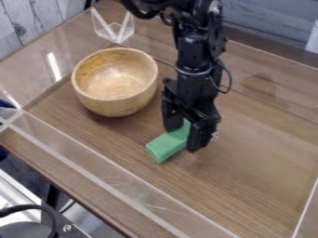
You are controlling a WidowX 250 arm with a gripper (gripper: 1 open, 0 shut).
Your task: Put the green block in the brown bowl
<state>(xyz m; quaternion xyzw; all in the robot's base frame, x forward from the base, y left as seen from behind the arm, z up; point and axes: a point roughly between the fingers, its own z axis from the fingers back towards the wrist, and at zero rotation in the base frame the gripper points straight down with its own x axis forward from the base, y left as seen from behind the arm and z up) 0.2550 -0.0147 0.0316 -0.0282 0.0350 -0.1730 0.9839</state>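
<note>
The green block (165, 147) lies flat on the wooden table, its far end hidden between the fingers of my gripper (187, 133). The gripper points straight down with its black fingers (199, 132) standing on either side of the block, open, low over the table. I cannot tell whether the fingers touch the block. The brown bowl (117, 81), a round tan wooden bowl with nothing in it, stands upright to the left of and behind the gripper, a short gap away.
A small clear glass-like object (113, 25) stands behind the bowl near the back edge. A clear plastic wall (74, 149) runs along the table's front-left edge. The wooden table (255, 163) stretches bare to the right.
</note>
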